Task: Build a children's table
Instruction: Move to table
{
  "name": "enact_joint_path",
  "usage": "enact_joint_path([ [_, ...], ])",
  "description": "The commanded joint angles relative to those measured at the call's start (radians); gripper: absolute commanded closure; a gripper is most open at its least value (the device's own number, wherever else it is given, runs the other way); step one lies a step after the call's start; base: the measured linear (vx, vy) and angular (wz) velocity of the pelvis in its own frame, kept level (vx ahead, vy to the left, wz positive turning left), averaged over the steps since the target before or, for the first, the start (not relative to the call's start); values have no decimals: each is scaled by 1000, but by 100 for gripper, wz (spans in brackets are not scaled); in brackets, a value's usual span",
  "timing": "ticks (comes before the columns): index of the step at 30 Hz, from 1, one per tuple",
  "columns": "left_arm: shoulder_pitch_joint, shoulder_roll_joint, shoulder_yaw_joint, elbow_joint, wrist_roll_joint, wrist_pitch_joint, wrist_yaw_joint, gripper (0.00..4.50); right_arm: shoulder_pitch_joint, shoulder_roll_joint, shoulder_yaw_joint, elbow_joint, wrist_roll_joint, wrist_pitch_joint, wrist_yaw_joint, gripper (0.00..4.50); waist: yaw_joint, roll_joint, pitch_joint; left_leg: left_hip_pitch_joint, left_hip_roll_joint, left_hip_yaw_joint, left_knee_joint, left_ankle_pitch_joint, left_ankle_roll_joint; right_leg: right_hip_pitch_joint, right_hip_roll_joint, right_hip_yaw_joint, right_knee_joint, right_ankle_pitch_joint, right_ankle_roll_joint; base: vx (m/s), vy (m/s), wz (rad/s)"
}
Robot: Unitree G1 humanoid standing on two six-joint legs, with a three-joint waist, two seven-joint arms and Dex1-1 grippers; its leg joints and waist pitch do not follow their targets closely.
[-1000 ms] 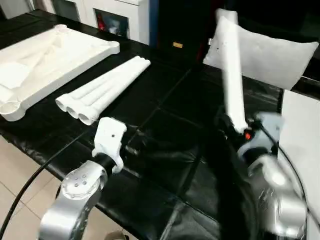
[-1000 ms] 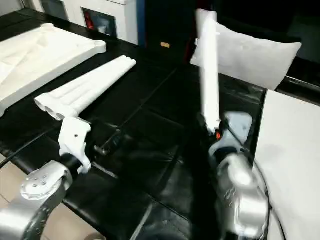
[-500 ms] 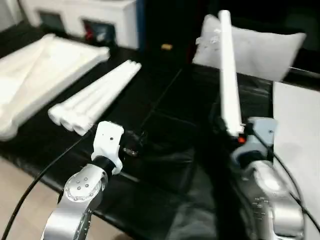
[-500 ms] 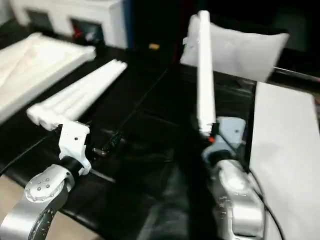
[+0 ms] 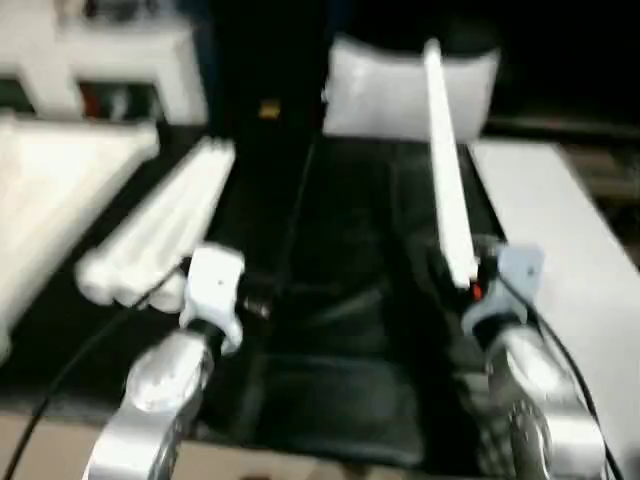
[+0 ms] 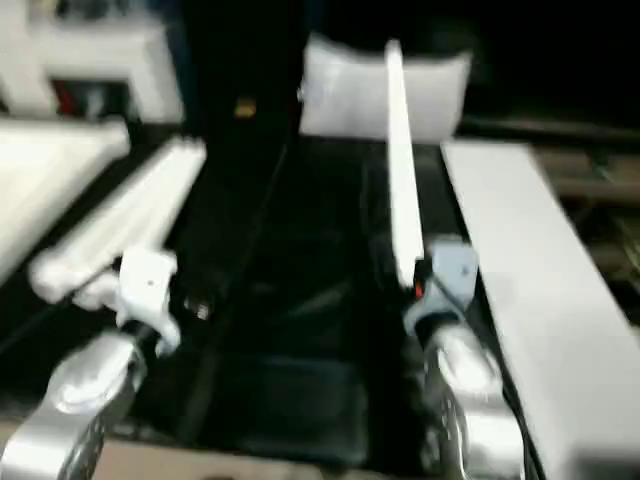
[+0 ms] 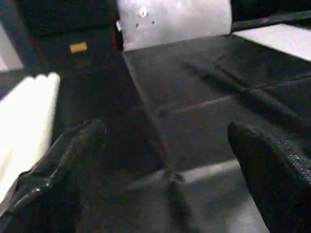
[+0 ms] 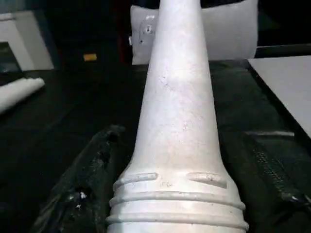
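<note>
Left eye view now looks squarer down the black table (image 5: 340,330) than a second ago; the whole picture has swung, so that is the camera turning, not the parts sliding. The held leg (image 5: 447,170) still points almost straight away from the robot.

Nearest, the right gripper (image 8: 175,204) is clamped around the thick ringed end of that leg, one black finger on each side in the right wrist view, and the leg tapers away above the tabletop. The left gripper (image 7: 170,160) hangs spread wide with nothing between its fingers (image 7: 73,160), just above the black surface.

Beside the left gripper, on the robot's left, three more legs (image 5: 160,235) lie side by side on the table, their open ends toward the robot. Farther left lies the white table top (image 5: 50,200), cut off by the picture's edge. A white board (image 5: 560,240) lies along the right side.

At the far end a grey pillow (image 5: 400,90) stands behind the held leg's tip, and a white cabinet (image 5: 110,65) stands at far left.
</note>
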Motion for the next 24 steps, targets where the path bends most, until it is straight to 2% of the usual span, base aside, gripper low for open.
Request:
enact_joint_path([
  [1, 5, 7, 20, -4, 4, 2, 3, 0, -15, 2, 24, -13, 0, -4, -1, 176, -26, 24, -20, 92, 34, 42, -154, -347, 96, -78, 43, 4, -98, -477, -148, -143, 333, -48],
  [2, 6, 7, 21, -3, 4, 0, 2, 0, -15, 1, 24, -12, 1, -6, -2, 176, -62, 4, -1, 55, 84, 40, -211, -507, 135, -65, 37, -36, -27, -408, -121, -143, 333, -48],
  [3, 6, 7, 22, -3, 5, 0, 2, 0, -15, 0, 24, -12, 1, -6, -3, 176, -43, 38, -26, 33, 111, 56, -256, -646, 171, -29, 12, -107, 86, -195, -113, -135, 284, -50],
  [4, 7, 6, 23, -2, 5, -1, 2, 0, -16, -1, 23, -12, 3, -9, -3, 176, -50, 47, -19, 9, 61, 16, -271, -610, 294, 11, 3, -157, 79, -62, -94, -82, 275, -37],
  [5, 7, 5, 23, -1, 6, -1, 3, 0, -16, -2, 23, -12, 5, -11, -2, 176, -67, 47, -20, 47, 48, 29, -246, -526, 339, -2, -6, -169, 50, -55, -76, -82, 275, -37],
  [6, 7, 4, 23, -1, 6, -1, 4, 0, -16, -4, 23, -14, 8, -11, 1, 176, -75, 30, -30, 72, 49, 19, -224, -456, 347, -8, -22, -157, 23, -52, -66, -56, 221, -16],
  [7, 6, 5, 24, 0, 6, -2, 4, 0, -17, -4, 23, -14, 9, -11, 3, 176, -75, 5, -27, 57, 50, 23, -225, -411, 336, 9, -50, -130, -10, -77, -45, -55, 185, -3],
  [8, 2, 3, 26, 1, 6, -3, 5, 0, -20, -4, 24, -13, 12, -13, 6, 176, 2, -43, -51, -66, 31, 19, 55, -183, 177, 98, -390, 100, -216, -304, -69, -55, 185, -3],
  [9, 1, 2, 27, 2, 6, -3, 6, 0, -22, -5, 24, -12, 12, -14, 7, 176, -8, -42, -62, -106, 27, -19, 105, -101, 129, 114, -401, 127, -201, -248, -92, -52, 213, -19],
  [10, -1, 2, 28, 2, 6, -2, 6, 0, -23, -6, 24, -10, 12, -15, 7, 176, -6, -28, -47, -127, 26, -41, 106, -28, 59, 112, -358, 60, -190, -132, -133, -36, 238, -23],
  [11, -2, 1, 30, 3, 6, -3, 7, 0, -26, -8, 25, -5, 11, -15, 5, 176, -1, -51, -39, -97, 0, -12, 58, -6, 45, 86, -251, 5, -192, -113, -225, -36, 238, -23],
  [12, -2, 0, 32, 4, 6, -4, 6, 0, -28, -10, 27, -2, 11, -17, 3, 176, 8, -34, -45, -84, -7, 14, -35, 81, 134, 100, -171, -22, -186, -139, -287, -44, 231, -3],
  [13, -2, 0, 33, 5, 6, -4, 6, 0, -29, -10, 28, -1, 11, -17, 2, 176, 8, -34, -45, -84, -7, 14, -35, 81, 134, 100, -171, -22, -186, -139, -287, -27, 296, 12],
  [14, -2, 0, 34, 5, 6, -4, 6, 0, -30, -11, 29, 0, 11, -17, 1, 176, -16, 28, -44, 6, 7, 27, -153, 107, 383, 25, -19, -85, -125, -242, -234, -27, 296, 12],
  [15, -2, 0, 34, 5, 6, -4, 6, 0, -30, -11, 29, 0, 11, -17, 1, 176, -49, 42, -43, 35, 28, 15, -169, 59, 471, -3, 30, -113, -56, -235, -188, -68, 293, 18],
  [16, -2, -1, 34, 5, 6, -4, 6, 0, -30, -12, 30, 0, 12, -17, 1, 176, -59, 55, -46, 48, 41, 4, -182, 46, 521, -15, 34, -127, 19, -211, -136, -73, 262, 9],
  [17, -2, -4, 36, 5, 7, -2, 6, 0, -33, -15, 32, 3, 11, -20, 3, 176, -52, 48, -40, 30, 66, -10, -192, 110, 624, -37, 15, -141, 87, -153, -36, -73, 262, 9],
  [18, -2, -4, 36, 5, 7, -2, 6, 0, -33, -15, 32, 3, 11, -20, 3, 176, -48, 43, -43, 41, 76, -10, -177, 177, 654, -54, 6, -139, 85, -138, -16, -41, 267, 0],
  [19, -5, -6, 38, 5, 9, 0, 10, 0, -37, -20, 35, 11, 5, -29, 4, 176, -39, 21, -38, 31, 103, 2, -182, 215, 661, -54, -19, -123, 76, -112, 19, -66, 217, -6],
  [20, -5, -6, 39, 6, 10, 0, 10, 0, -38, -20, 35, 12, 4, -30, 4, 176, -23, -14, -35, 6, 86, 29, -178, 116, 556, -34, -64, -77, 11, -79, 37, -66, 217, -6],
  [21, -8, -6, 39, 8, 12, -1, 13, 0, -40, -21, 37, 16, 4, -32, 4, 176, 40, -57, -33, -62, 9, 59, 16, -115, 300, -9, -290, 105, -169, -251, 86, -96, 202, -1],
  [22, -11, -8, 40, 8, 12, -2, 16, 0, -42, -21, 38, 17, 4, -33, 5, 176, 33, -67, -42, -104, -3, 8, 112, -139, 204, 16, -344, 169, -189, -311, 61, -97, 247, -17],
  [23, -16, -11, 42, 9, 12, -2, 19, 0, -45, -22, 39, 19, 5, -34, 7, 176, 12, -52, -37, -150, -20, -49, 156, -76, 58, 56, -319, 103, -173, -426, 7, -97, 247, -17],
  [24, -18, -12, 43, 10, 12, -3, 20, 0, -48, -23, 39, 21, 5, -35, 9, 176, 13, -50, -28, -139, -12, -47, 139, -80, 24, 51, -294, 82, -179, -450, -57, -93, 288, -33],
])
